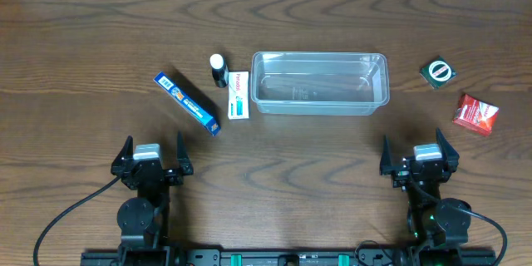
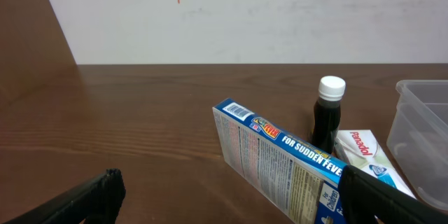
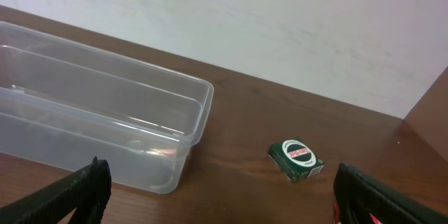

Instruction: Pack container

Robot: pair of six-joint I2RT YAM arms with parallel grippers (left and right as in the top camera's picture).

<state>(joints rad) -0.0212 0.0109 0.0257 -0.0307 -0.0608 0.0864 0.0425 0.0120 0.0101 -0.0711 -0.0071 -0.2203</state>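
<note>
Clear rectangular plastic container (image 1: pixel 382 83), empty, lies ahead, between the left gripper (image 1: pixel 153 145) and right gripper (image 1: pixel 413 143), both spread open, holding nothing. Packing unstarted: blue cardboard box (image 1: pixel 186 102), white-capped dark bottle (image 1: pixel 218 70), white packet (image 1: pixel 238 94), green box (image 1: pixel 438 71), red packet (image 1: pixel 475 114) lie outside.

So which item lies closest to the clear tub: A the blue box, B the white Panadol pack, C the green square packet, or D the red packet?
B: the white Panadol pack lies right beside one end of the container, while the blue box, green packet and red packet sit farther off.
</note>
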